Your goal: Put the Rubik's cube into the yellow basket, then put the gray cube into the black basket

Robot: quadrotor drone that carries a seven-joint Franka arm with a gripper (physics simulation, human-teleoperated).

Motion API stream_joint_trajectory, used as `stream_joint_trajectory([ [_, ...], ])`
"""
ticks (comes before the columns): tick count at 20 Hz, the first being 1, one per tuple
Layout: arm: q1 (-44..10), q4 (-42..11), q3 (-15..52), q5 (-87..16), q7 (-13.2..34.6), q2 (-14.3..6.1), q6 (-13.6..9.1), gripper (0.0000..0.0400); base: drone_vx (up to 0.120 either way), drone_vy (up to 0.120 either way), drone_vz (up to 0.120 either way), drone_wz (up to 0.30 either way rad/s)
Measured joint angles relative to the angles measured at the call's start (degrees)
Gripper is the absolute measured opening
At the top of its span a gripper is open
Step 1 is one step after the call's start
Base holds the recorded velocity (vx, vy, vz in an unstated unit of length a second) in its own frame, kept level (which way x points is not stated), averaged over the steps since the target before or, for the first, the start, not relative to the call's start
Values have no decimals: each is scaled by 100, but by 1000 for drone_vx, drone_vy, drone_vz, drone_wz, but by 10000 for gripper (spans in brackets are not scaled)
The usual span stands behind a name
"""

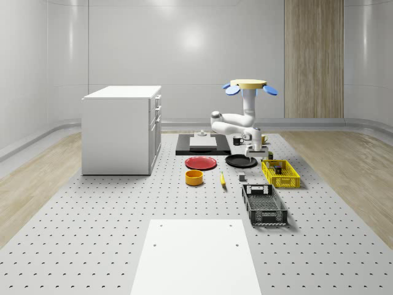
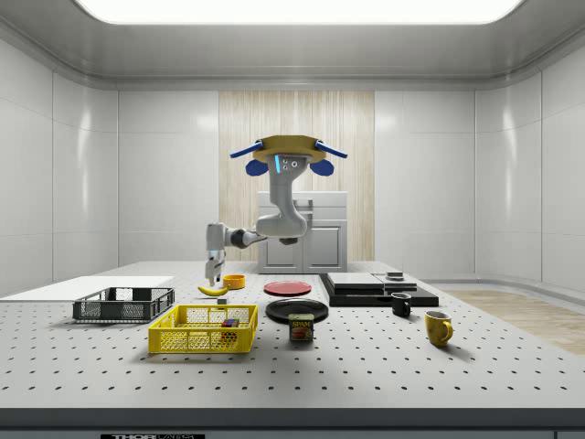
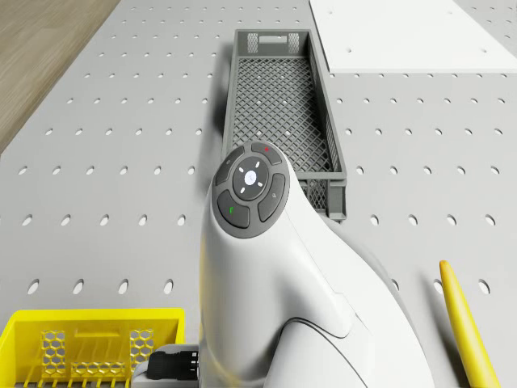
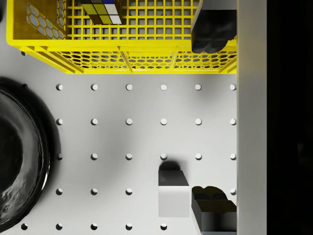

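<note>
Already the Rubik's cube lies inside the yellow basket, off to one side of the claw. Directly below the claw, the gray cube sits on the perforated table, just beside one fingertip; the other fingertip hangs over the yellow basket's rim. The claw is spread wide and holds nothing. A black plate lies nearby, the black basket farther off. The drone hovers above the table near the plate.

A multicoloured Rubik's cube lies in the yellow basket; the gray cube is plain.
</note>
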Motion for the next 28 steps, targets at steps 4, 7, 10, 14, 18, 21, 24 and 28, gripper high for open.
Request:
stream_joint_trajectory([
  [4,-1,0,0,2,1,-4,4,400,0,-120,-20,0],
  [7,-2,0,1,3,1,-7,6,400,0,-120,-120,0],
  [10,-2,0,1,4,2,-9,9,400,0,-120,-80,0],
  [14,-3,0,1,5,2,-12,12,400,0,-120,-120,0],
  [18,-4,1,2,6,3,-15,14,400,0,-120,-30,0],
  [21,-4,1,2,7,3,-18,16,400,0,-80,-40,0],
  [24,-5,1,2,8,3,-19,18,400,0,0,-40,0],
  [28,-17,17,-77,-66,5,-24,50,400,0,0,0,0],
])
